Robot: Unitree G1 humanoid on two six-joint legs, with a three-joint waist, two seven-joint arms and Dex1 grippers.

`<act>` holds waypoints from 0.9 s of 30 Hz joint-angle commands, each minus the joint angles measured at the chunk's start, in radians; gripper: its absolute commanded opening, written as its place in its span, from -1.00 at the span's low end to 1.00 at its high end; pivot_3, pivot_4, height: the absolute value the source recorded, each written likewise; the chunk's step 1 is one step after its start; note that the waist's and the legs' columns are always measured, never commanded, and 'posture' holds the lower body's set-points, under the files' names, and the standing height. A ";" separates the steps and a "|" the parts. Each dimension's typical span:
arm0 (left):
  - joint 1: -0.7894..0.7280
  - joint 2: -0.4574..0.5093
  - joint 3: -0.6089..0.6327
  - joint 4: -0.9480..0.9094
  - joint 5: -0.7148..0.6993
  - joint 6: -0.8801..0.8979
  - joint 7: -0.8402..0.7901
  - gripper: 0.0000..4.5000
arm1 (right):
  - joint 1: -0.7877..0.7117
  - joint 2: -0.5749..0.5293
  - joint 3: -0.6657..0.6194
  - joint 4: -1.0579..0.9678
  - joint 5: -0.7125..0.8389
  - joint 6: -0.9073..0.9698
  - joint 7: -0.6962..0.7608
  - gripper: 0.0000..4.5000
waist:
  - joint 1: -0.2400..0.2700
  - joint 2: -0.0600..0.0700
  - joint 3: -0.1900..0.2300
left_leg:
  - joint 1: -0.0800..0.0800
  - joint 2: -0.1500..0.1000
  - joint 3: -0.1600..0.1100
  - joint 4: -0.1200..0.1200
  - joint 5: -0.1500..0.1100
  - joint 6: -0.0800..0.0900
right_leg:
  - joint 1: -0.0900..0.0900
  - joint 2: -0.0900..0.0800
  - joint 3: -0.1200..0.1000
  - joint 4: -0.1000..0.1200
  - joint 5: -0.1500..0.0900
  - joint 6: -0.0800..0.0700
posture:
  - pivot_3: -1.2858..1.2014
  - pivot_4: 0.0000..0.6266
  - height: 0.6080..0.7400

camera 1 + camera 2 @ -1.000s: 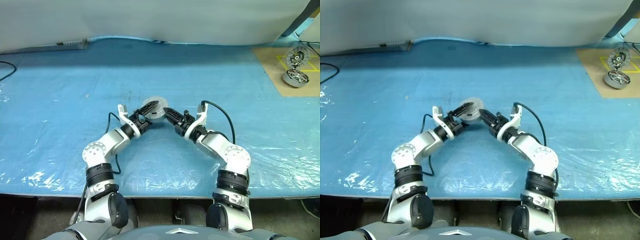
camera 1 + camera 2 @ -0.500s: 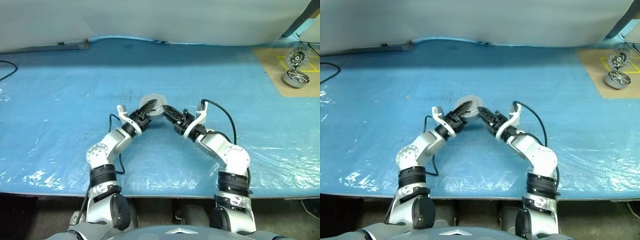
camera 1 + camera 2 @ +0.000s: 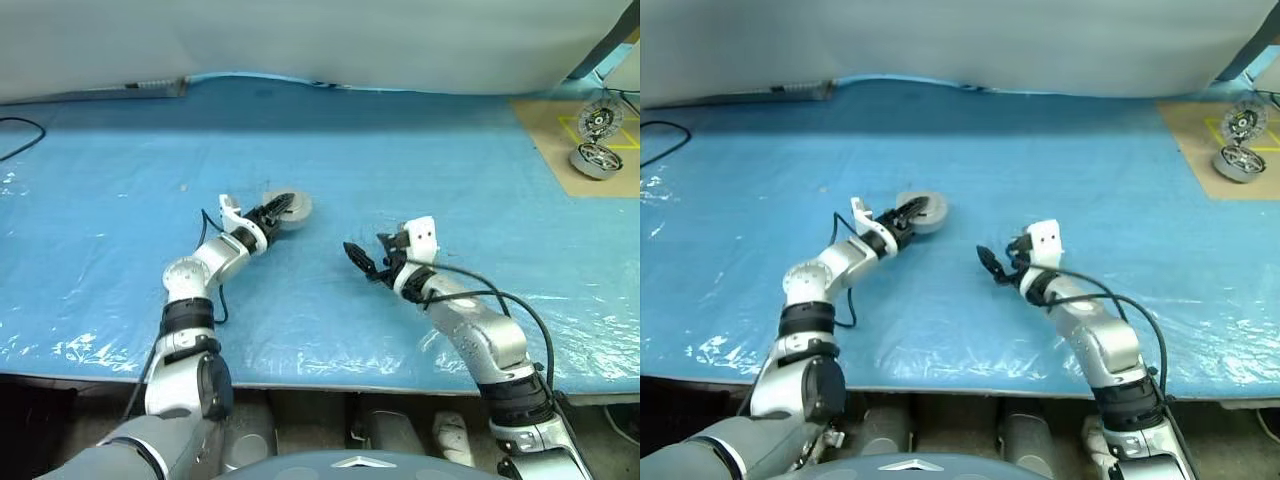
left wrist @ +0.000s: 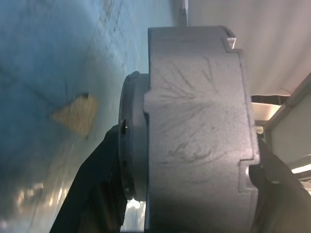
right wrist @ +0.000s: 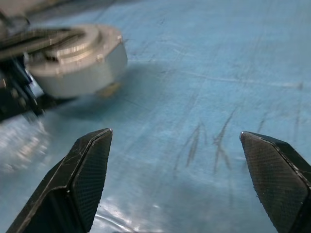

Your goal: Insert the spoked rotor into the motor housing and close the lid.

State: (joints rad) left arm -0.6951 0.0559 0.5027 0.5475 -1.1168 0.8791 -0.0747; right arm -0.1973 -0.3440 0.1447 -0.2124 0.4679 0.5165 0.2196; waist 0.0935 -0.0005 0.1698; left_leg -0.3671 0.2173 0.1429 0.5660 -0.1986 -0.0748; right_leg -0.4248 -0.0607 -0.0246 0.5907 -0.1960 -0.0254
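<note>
From my head, I count one motor housing [image 3: 287,208] on the blue sheet [image 3: 420,160], pinched by my left gripper [image 3: 276,210]; two more round parts sit far right on the brown board [image 3: 560,140]. My right gripper [image 3: 362,262] hangs spread, apart.

Left wrist: the housing's scratched wall between my fingers [image 4: 92,194]; its inside is hidden.

Right wrist: fingers [image 5: 80,174] wide, the closed lid [image 5: 80,41] blurred.

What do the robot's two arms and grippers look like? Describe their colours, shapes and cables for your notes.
Both arms are built of rounded silver-grey segments with black ribbed bands at the joints. The left gripper and the right gripper each have two black tapered fingers with finely textured pads, and a white bracket behind them. A thin black cable loops along each forearm.
</note>
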 commanded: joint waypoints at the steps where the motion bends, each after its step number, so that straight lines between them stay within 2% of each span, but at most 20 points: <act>1: -0.106 0.039 -0.019 0.107 0.071 -0.066 -0.101 0.05 | 0.016 0.000 0.042 0.009 -0.151 -0.162 0.024 1.00 | 0.000 0.000 0.000 | 0.000 0.000 0.000 0.000 0.000 0.000 | 0.000 0.000 0.000 0.000 0.000 0.000 | 0.03 -0.52 1.00; 8: -0.347 0.109 -0.034 0.566 0.301 -0.319 -0.231 0.05 | 0.029 0.036 0.047 0.059 -0.235 -0.199 0.054 1.00 | 0.001 -0.003 0.002 | -0.001 -0.002 -0.001 0.001 0.000 0.000 | 0.000 -0.001 0.001 0.000 0.002 -0.003 | 0.03 -0.52 1.00; 14: -0.387 0.108 -0.012 0.707 0.395 -0.396 -0.249 0.05 | 0.049 0.061 0.033 0.048 -0.261 -0.182 0.061 1.00 | 0.002 -0.003 0.002 | -0.001 -0.002 -0.002 0.000 0.000 0.000 | 0.000 -0.001 0.000 0.000 0.002 -0.004 | 0.03 -0.52 1.00; 15: -0.381 0.111 -0.014 0.711 0.406 -0.389 -0.252 0.37 | 0.055 0.064 0.031 0.042 -0.264 -0.179 0.061 1.00 | 0.002 -0.003 0.002 | -0.001 -0.002 -0.002 0.000 0.000 0.000 | 0.001 -0.001 0.000 0.000 0.002 -0.004 | 0.03 -0.52 1.00; 20: -0.316 0.153 -0.071 0.683 0.497 -0.315 -0.255 0.99 | 0.070 0.072 0.020 0.024 -0.273 -0.162 0.066 1.00 | -0.004 -0.003 0.001 | 0.004 -0.002 0.000 0.000 0.000 0.000 | 0.006 -0.001 0.002 0.001 0.000 -0.009 | 0.03 -0.52 1.00; 24: -0.202 0.196 -0.151 0.544 0.557 -0.165 -0.274 0.99 | 0.077 0.079 0.015 0.012 -0.265 -0.148 0.080 1.00 | -0.019 -0.002 0.000 | 0.020 0.000 0.003 -0.002 0.000 0.001 | 0.019 -0.001 0.003 0.000 -0.001 -0.011 | 0.03 -0.52 1.00; 27: -0.027 0.231 -0.264 0.247 0.579 0.000 -0.308 0.99 | 0.082 0.087 0.013 0.004 -0.254 -0.126 0.096 1.00 | -0.032 0.000 -0.006 | 0.025 0.001 0.004 -0.003 0.000 0.001 | 0.021 -0.001 0.003 0.000 -0.005 -0.008 | 0.03 -0.52 1.00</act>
State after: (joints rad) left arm -0.8314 0.2663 0.3009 0.8275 -0.6046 0.7652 -0.4030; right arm -0.1127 -0.2631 0.1686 -0.1607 0.1986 0.3850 0.3059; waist 0.0611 -0.0004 0.1641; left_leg -0.3410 0.2185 0.1483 0.5620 -0.1989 -0.0740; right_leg -0.4034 -0.0617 -0.0209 0.5908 -0.2000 -0.0360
